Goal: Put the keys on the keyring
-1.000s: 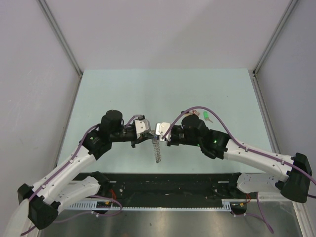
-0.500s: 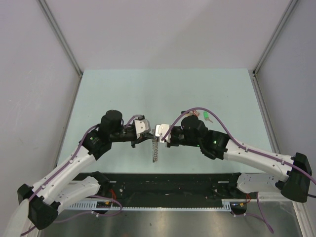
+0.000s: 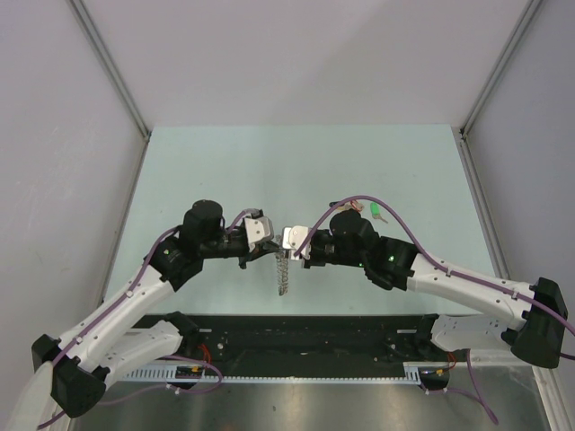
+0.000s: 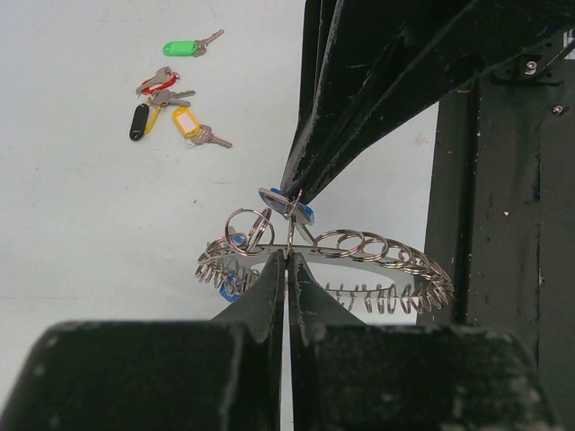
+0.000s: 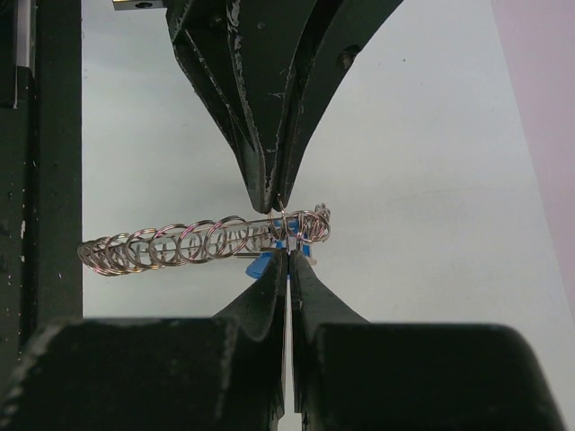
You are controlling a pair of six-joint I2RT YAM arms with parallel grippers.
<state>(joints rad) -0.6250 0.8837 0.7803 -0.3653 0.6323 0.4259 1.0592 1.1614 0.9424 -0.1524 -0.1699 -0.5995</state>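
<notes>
Mid-frame, the hanging keyring (image 3: 282, 272) has swung slightly left. The left claw (image 4: 286, 257) pinches its rim, the right claw (image 5: 287, 259) a blue key (image 5: 261, 264); threading looks under way

- Grey coiled-wire keyring (image 3: 282, 272) is mid-table (image 3: 225, 171), caught between the two grippers and trailing toward the near edge
- Left gripper (image 4: 287, 269) on its left, right gripper (image 5: 287, 269) on its right, tips meeting at one spot on the rim
- Blue-headed metal key (image 4: 286, 205) right at that spot, against the ring
- Loose plastic-headed metal keys (image 4: 171, 103) lie on the table close together, behind the right arm, green-headed key (image 3: 375, 212) farthest from the ring
</notes>
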